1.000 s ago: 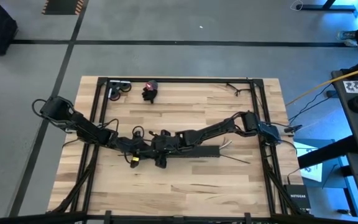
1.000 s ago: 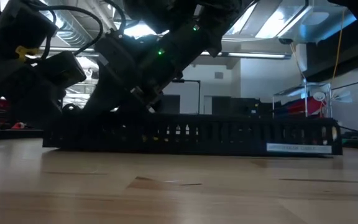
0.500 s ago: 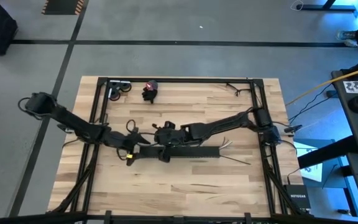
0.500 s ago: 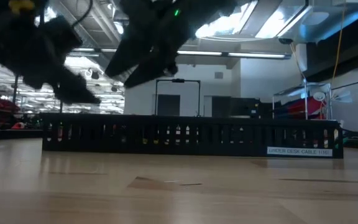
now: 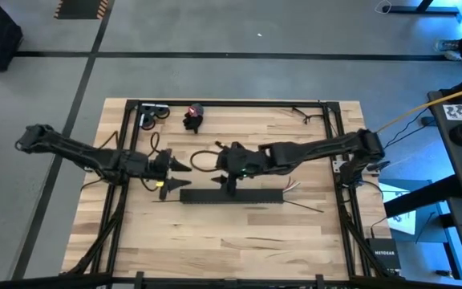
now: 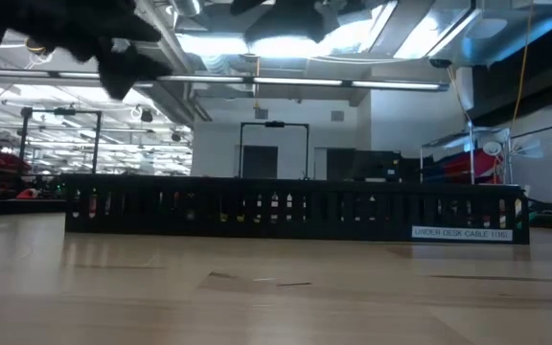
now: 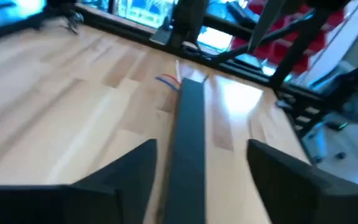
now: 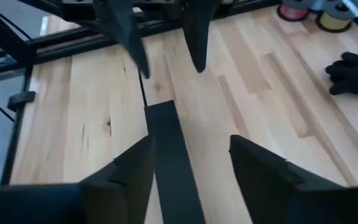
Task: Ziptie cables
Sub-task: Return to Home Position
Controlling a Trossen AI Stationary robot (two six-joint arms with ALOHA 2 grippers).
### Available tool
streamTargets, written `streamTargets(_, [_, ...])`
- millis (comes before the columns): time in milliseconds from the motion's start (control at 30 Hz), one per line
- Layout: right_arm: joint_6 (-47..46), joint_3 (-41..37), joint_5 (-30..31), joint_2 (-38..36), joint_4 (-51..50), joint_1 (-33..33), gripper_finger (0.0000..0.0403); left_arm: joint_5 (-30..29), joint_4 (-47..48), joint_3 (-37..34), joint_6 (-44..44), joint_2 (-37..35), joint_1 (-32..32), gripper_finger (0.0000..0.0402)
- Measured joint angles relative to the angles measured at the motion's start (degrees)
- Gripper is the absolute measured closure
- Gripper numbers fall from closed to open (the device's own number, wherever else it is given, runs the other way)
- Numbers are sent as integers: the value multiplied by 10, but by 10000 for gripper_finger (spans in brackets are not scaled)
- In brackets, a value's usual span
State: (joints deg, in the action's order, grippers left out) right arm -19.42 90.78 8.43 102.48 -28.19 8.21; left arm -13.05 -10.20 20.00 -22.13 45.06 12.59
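Note:
The long black slotted bar (image 5: 231, 196) lies flat on the wood table, seen side-on in the low view (image 6: 295, 209). Thin coloured ends of the cables (image 5: 292, 186) stick out past its right end, and show in the left wrist view (image 7: 169, 79). My left gripper (image 5: 184, 165) hovers open beyond the bar's left end, its fingers either side of the bar in its own view (image 7: 201, 155). My right gripper (image 5: 221, 170) hovers open over the bar's left half (image 8: 191, 155), facing the left gripper. Neither touches anything.
Two wire spools (image 5: 155, 115) and a black glove (image 5: 192, 118) sit near the far edge. Thin dark zip-tie strips lie right of the bar (image 5: 305, 206) and at the far right corner (image 5: 303, 112). Black frame rails (image 5: 127, 144) border the table.
Both grippers have risen off the slotted bar and drawn apart. The left one has moved up and slightly toward the table's far edge, the right one up and toward the far right. The bar has stayed where it was.

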Motion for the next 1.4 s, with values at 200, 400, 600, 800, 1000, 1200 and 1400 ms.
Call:
streamTargets(200, [-12, -61, 2, -73, -14, 0, 256, 25, 111, 91, 76, 3, -34, 279])
streamTargets(400, [-27, -190, 26, -175, 22, 0, 314, 71, 142, 117, 73, 4, -71, 388])
streamTargets(600, [-44, -362, 24, -318, 127, 0, 375, 92, 142, 117, 76, 1, -116, 396])
streamTargets(800, [-37, -497, 21, -497, 149, 0, 395, 74, 144, 117, 107, -24, -152, 400])
streamTargets(1000, [-23, -597, 89, -672, 127, 0, 391, 73, 144, 117, 129, -34, -162, 395])
streamTargets(1200, [-12, -653, 74, -776, 137, 0, 391, 73, 138, 113, 63, -34, -162, 400])
streamTargets(1400, [97, -774, 9, -891, 254, 0, 391, 167, 46, 75, 105, -35, -162, 395])
